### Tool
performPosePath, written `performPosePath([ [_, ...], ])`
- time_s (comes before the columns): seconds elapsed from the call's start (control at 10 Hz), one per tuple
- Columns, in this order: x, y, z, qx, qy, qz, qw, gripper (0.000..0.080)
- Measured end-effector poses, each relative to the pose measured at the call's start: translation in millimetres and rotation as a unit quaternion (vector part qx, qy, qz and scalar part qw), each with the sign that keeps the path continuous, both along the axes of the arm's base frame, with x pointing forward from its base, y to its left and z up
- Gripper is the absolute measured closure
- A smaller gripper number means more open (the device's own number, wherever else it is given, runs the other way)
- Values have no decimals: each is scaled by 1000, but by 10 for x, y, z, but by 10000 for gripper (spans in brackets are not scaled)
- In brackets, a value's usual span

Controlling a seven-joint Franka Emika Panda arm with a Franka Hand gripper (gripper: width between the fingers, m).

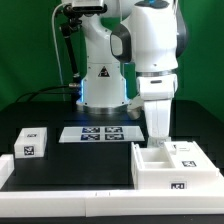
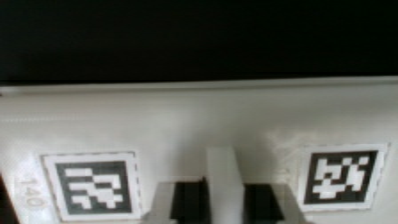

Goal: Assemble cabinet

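The cabinet body [image 1: 170, 166], a large white box with small tags, lies at the exterior view's right. My gripper [image 1: 158, 142] reaches straight down onto its back edge. In the wrist view the gripper [image 2: 226, 198] has its two dark fingers [image 2: 185, 205] close together with a thin white wall of the cabinet [image 2: 196, 125] between them, so it looks shut on that wall. Two tags flank the fingers on the cabinet face. A small white tagged block [image 1: 30, 143] lies apart at the exterior view's left.
The marker board [image 1: 98, 133] lies flat in front of the robot base. A white ledge [image 1: 70, 196] runs along the front of the black table. Cables hang at the back left.
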State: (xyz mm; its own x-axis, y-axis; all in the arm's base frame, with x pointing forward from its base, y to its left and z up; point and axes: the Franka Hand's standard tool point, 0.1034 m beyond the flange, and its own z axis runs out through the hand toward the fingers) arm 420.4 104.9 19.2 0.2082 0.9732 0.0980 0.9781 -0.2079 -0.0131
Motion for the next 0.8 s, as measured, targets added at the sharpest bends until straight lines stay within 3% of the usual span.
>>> performPosePath([
  [0.5, 133, -195, 402, -32, 0, 9, 999, 731],
  [0.8, 203, -307, 410, -33, -1, 11, 999, 731],
])
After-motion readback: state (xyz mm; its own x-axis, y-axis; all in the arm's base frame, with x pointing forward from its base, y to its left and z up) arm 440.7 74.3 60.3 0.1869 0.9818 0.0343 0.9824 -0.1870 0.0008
